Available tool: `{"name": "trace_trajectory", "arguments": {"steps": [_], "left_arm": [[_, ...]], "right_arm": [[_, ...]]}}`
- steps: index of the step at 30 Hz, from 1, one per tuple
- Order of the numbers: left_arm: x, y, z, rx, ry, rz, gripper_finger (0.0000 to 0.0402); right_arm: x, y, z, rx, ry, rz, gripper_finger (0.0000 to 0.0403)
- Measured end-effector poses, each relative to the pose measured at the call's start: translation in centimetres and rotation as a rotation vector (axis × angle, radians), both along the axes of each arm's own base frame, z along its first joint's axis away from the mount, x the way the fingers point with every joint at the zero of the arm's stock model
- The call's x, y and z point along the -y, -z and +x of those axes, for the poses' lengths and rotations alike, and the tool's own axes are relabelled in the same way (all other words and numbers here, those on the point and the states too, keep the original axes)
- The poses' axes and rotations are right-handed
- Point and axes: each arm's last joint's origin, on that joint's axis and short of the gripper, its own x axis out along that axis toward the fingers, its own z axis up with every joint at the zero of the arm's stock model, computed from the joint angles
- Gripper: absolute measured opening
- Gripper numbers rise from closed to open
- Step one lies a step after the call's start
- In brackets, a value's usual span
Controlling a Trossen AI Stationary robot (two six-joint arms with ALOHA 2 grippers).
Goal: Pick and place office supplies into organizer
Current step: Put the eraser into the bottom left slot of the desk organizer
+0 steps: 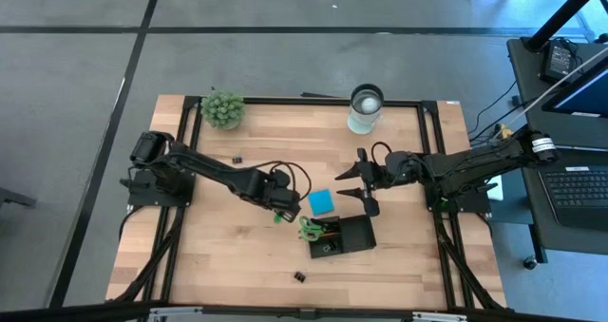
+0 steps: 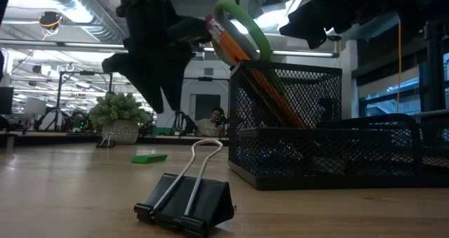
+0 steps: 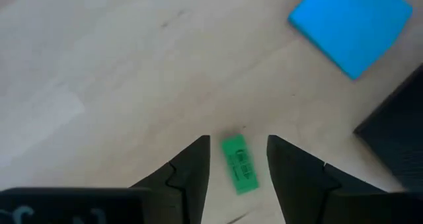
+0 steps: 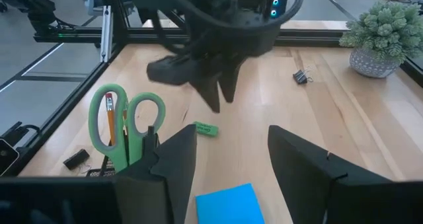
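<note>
Left pincer [image 3: 238, 159], jaws parted and empty, poised directly above the small green block [image 3: 238, 164], which lies flat on the worktop [image 1: 228, 255] between the two fingertips. Just beside it rests the blue note pad [image 1: 322, 201]; the organizer [image 1: 348, 236], already holding the green-handled scissors [image 4: 124, 127] and pencils [image 2: 238, 45], stands near. Right pincer [image 1: 363, 184], also parted and empty, waits above the worktop beyond the pad. Step in hand: approach to the block. The next move probably calls for a short descent, then closure across the block's narrow sides.
</note>
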Motion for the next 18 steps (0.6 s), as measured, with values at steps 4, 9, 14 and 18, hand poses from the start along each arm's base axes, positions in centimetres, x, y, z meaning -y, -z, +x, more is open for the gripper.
{"name": "trace_trajectory", "arguments": {"steps": [4, 9, 14, 18], "left_arm": [[0.7, 1.0, 0.7, -0.026, 0.004, -0.006, 0.0145], [1.2, 2.9, 1.0, -0.084, -0.028, -0.027, 0.0144], [1.5, 3.8, 1.2, -0.101, -0.048, -0.039, 0.0145], [1.6, 4.3, 1.2, -0.112, -0.068, -0.04, 0.0144]], "right_arm": [[0.0, 0.0, 0.0, -0.005, 0.005, 0.015, 0.0189], [0.0, 0.1, 0.0, -0.01, 0.007, 0.02, 0.0189], [0.0, 0.1, 0.0, -0.011, 0.007, 0.021, 0.0189], [0.0, 0.1, 0.0, -0.011, 0.007, 0.021, 0.0189]]}}
